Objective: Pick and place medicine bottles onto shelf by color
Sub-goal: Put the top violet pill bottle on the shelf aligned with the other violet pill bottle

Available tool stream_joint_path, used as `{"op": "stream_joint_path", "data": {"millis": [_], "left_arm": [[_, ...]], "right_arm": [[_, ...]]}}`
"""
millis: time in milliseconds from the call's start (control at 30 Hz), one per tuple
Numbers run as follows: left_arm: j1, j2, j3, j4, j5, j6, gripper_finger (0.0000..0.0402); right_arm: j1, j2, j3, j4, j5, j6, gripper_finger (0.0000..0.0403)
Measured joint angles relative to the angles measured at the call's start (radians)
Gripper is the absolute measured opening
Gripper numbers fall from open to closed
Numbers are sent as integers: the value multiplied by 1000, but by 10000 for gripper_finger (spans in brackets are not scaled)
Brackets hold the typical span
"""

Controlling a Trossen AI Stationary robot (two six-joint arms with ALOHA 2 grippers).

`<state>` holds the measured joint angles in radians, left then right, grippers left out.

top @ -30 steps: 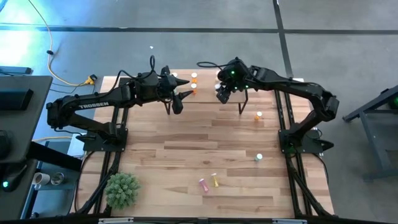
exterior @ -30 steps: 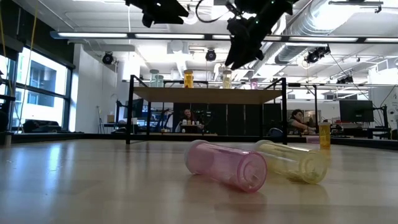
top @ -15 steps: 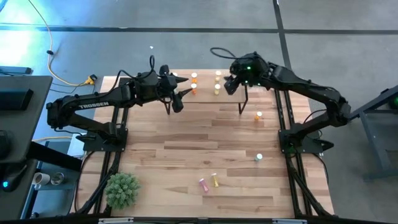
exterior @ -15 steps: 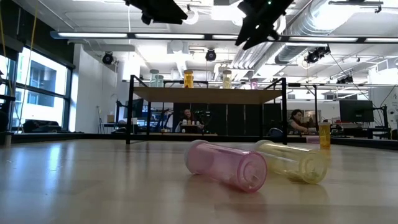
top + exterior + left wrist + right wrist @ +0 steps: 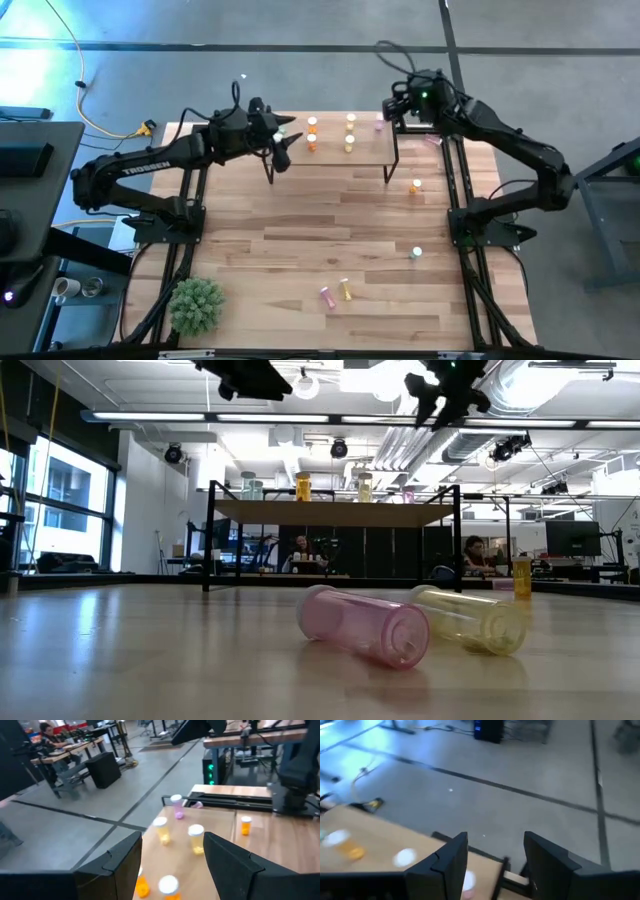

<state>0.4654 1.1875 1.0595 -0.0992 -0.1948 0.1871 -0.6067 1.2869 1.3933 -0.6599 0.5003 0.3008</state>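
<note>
Overhead, both arms sit at the table's far edge, over the shelf (image 5: 370, 150). Left gripper (image 5: 283, 143) hangs above the shelf's left end; its wrist camera shows the two fingers (image 5: 120, 862) spread apart with nothing between them. Right gripper (image 5: 396, 108) is at the shelf's far right corner, past the back edge; its fingers (image 5: 447, 857) likewise stand apart and empty.

Shelf contents, high view: two orange bottles (image 5: 312, 127) near the left-centre, one behind the other; two yellow bottles (image 5: 350, 125) to their right, same arrangement; one pink bottle (image 5: 379, 122) near the far right corner. At least one more white cap shows at the left end, under the left gripper, body colour not readable. In the low view the shelf (image 5: 330, 512) carries bottles upright in a row along its top, with pale-bodied ones at the left end.

Off the shelf, on the table (image 5: 300, 230):
- orange bottle (image 5: 416, 186), upright, just right of the shelf's front right leg.
- green bottle (image 5: 416, 254), upright, near the right edge, well apart from the shelf.
- pink bottle (image 5: 327, 297) and yellow bottle (image 5: 346, 290), both lying on their sides, just beside each other near the front edge. Low view: pink one (image 5: 365, 624) nearer the camera, yellow one (image 5: 470, 618) behind and to its right; contact between them cannot be judged.

Green plant (image 5: 196, 305) at the front left corner.
</note>
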Motion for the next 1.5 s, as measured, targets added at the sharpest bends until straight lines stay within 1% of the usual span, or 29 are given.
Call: {"op": "stream_joint_path", "data": {"millis": [67, 267, 467, 533, 633, 767, 833, 1000, 1133, 1267, 1500], "left_arm": [[18, 0, 0, -1, 0, 0, 200], [63, 1, 0, -1, -1, 0, 200], [85, 1, 0, -1, -38, 1, 200], [93, 1, 0, -1, -43, 8, 200], [102, 1, 0, -1, -51, 15, 200], [105, 1, 0, -1, -66, 15, 200], [105, 1, 0, -1, -86, 17, 200], [105, 1, 0, -1, -105, 18, 200], [105, 1, 0, -1, -105, 17, 200], [105, 1, 0, -1, -105, 18, 200], [105, 1, 0, -1, -105, 18, 200]], "right_arm": [[-52, 0, 0, -21, -20, 21, 185], [-223, 1, 0, -78, -134, 102, 185], [-377, 16, 0, -162, -260, 171, 185], [-416, 35, 0, -206, -274, 171, 185], [-459, 73, 0, -256, -284, 158, 185], [-504, 128, 0, -272, -368, 99, 185], [-523, 155, 0, -280, -393, 83, 185], [-582, 216, 0, -282, -407, 75, 185], [-634, 257, 0, -282, -456, 75, 185], [-658, 301, 0, -288, -464, -15, 185], [-663, 375, 0, -298, -519, -170, 188]]}}
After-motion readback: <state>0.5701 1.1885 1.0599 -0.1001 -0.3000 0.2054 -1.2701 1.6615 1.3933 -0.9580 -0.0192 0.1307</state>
